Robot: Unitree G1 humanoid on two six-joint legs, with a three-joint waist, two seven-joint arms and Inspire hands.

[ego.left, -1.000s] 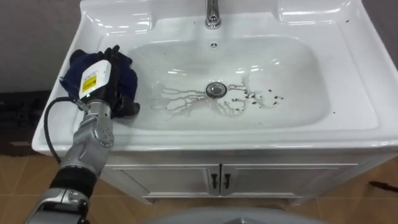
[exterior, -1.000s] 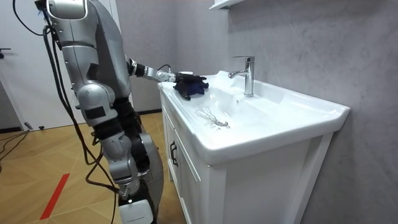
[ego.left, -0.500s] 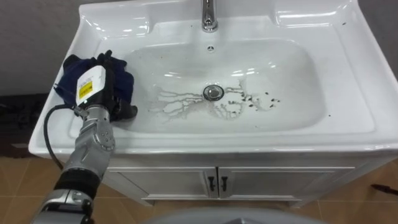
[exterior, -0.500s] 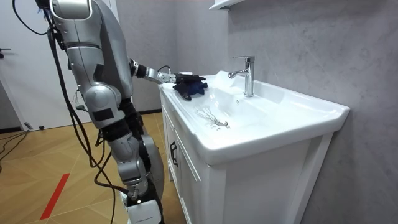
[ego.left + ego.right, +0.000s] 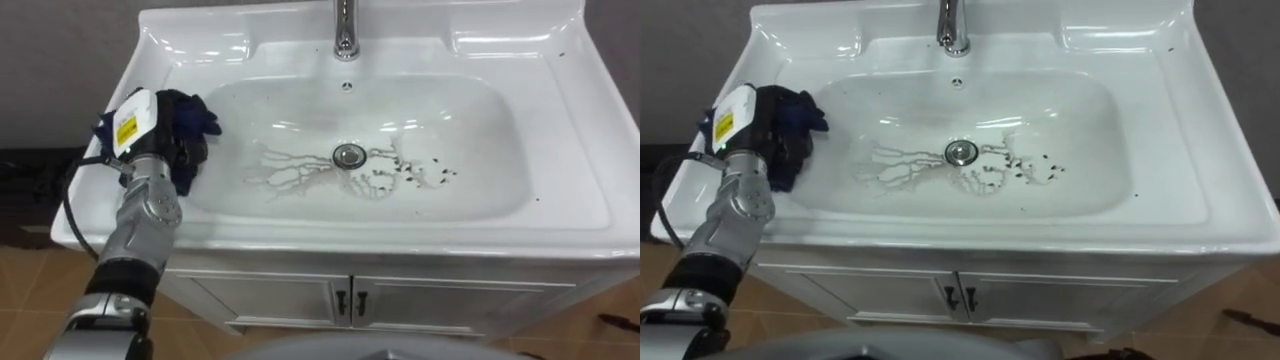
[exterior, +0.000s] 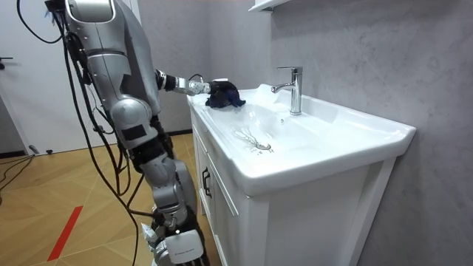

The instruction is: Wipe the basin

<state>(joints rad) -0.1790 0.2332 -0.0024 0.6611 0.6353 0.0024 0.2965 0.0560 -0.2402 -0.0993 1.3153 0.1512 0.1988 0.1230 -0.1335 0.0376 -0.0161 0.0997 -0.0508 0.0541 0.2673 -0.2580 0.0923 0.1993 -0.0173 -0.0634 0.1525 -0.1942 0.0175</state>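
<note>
**A:** Status of left hand?

**B:** The left hand (image 5: 160,142) is at the basin's left rim, with the arm coming in from near-left. The fingers are curled into a dark blue cloth (image 5: 196,112) and grip it. The cloth is bunched up, not spread flat.

**A:** Cloth pos. rel. to basin?

**B:** It sits over the left rim of the basin (image 5: 485,120), and its right edge hangs toward the bowl's left slope. Cannot tell whether the cloth touches the rim. It is well apart from the drain (image 5: 349,154).

**A:** Bowl condition?

**B:** Thin branching streaks (image 5: 285,168) run left of the drain, and a few more lie just near-right of it. Small dark specks (image 5: 428,173) are scattered to the drain's right. A few specks also lie on the far-right rim.

**A:** Fixtures?

**B:** A chrome faucet (image 5: 345,30) stands upright at far centre, in line w/ the drain. Below is a white cabinet (image 5: 300,295) w/ two doors, both closed.

**A:** Robot pos.?

**B:** In the room view it stands upright on the wood floor (image 6: 44,214), at the cabinet's left end. The left arm reaches out level to the rim.
</note>
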